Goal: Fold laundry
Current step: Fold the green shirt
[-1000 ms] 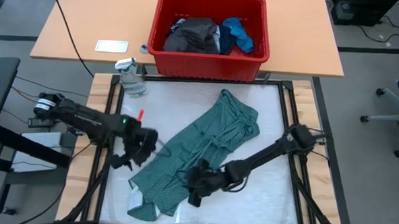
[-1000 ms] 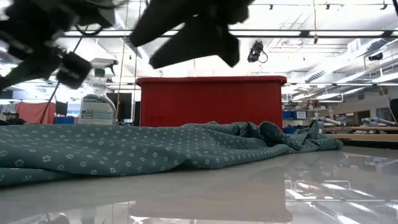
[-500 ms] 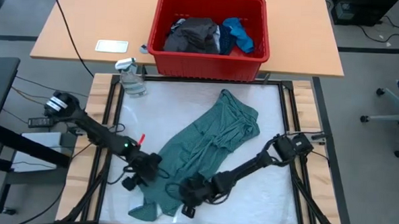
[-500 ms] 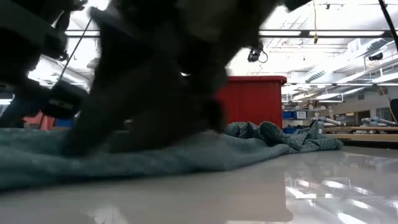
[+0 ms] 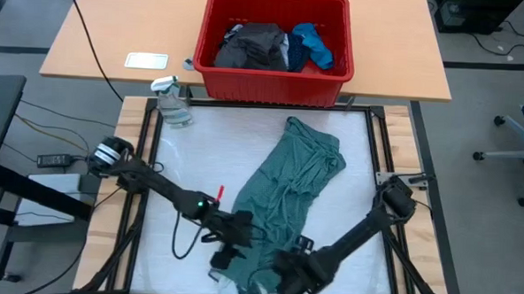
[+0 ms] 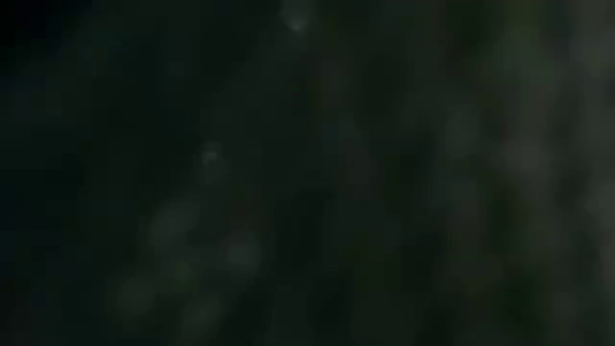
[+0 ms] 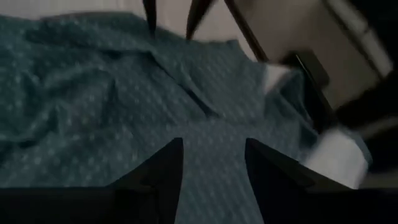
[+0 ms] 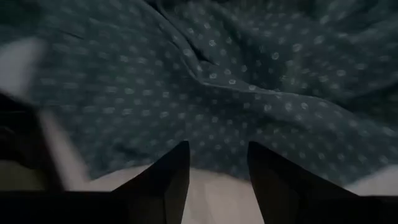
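Observation:
The teal-green dotted shirt [image 5: 292, 179] lies crumpled in a long slanting strip on the white table, from below the red bin to the near edge. My left gripper [image 5: 229, 250] stands open over its near end, and dotted cloth [image 7: 93, 106] fills that wrist view. My right gripper [image 5: 287, 274] is open at the shirt's near edge [image 8: 249, 81], with bare table between its fingers. A whitish patch [image 7: 336, 155] shows beside the cloth. The low view is dark, with faint dots close to the lens. My left gripper [image 7: 214, 165] slants down over the shirt's near end; I cannot tell whether its fingers touch the cloth. My right gripper [image 8: 217, 165] points steeply down just short of the shirt's near edge; whether its fingers touch cloth or table, I cannot tell.
The red bin [image 5: 274, 84] stands on the wooden desk beyond the table, holding a dark grey piece [image 5: 253, 45] and a bright blue piece [image 5: 313, 43]. A clear spray bottle [image 5: 171, 103] stands at the table's far left corner. A white card [image 5: 146, 60] lies on the desk.
Both grippers have gone toward the table's near edge, the left one also toward the right, and both have tipped downward. The shirt's near end now lies narrower and farther right, while its far end has stayed put. The low view has gone dark.

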`<state>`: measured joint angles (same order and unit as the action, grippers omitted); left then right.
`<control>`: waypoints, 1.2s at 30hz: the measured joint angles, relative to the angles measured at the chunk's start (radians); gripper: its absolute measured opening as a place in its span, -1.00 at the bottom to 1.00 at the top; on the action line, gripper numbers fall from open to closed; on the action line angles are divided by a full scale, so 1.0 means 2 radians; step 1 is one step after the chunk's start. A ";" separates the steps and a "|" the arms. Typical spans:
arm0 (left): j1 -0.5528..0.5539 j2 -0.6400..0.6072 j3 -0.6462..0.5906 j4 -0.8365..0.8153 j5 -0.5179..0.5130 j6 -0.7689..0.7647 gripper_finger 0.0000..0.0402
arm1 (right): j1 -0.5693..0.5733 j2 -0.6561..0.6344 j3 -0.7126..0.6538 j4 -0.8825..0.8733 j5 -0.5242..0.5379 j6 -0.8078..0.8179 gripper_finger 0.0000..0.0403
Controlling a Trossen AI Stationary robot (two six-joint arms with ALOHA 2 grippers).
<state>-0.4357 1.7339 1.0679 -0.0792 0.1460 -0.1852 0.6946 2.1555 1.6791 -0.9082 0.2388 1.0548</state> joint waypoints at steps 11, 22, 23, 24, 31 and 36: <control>-0.099 -0.007 0.030 -0.236 0.015 0.116 -0.12 | 0.071 -0.003 0.001 0.113 0.106 -0.006 -0.13; -0.136 -0.007 -0.046 -0.048 -0.093 0.074 0.08 | 0.048 0.043 0.000 0.192 0.134 -0.042 0.24; -0.134 -0.003 -0.052 -0.031 -0.094 0.074 0.12 | 0.044 0.043 0.000 0.192 0.135 -0.051 0.27; -0.133 0.001 -0.057 -0.019 -0.096 0.074 0.16 | 0.041 0.043 0.000 0.192 0.132 -0.057 0.28; -0.119 0.062 -0.060 0.026 -0.094 0.043 0.21 | 0.019 0.067 0.000 0.219 0.068 -0.070 0.19; -0.114 0.086 -0.032 0.018 -0.095 0.034 -0.23 | 0.010 0.069 0.003 0.211 0.020 0.002 -0.34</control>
<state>-0.6643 1.9059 1.0031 -0.0441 -0.0448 -0.1175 0.7143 2.2931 1.6841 -0.4856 0.2779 1.0594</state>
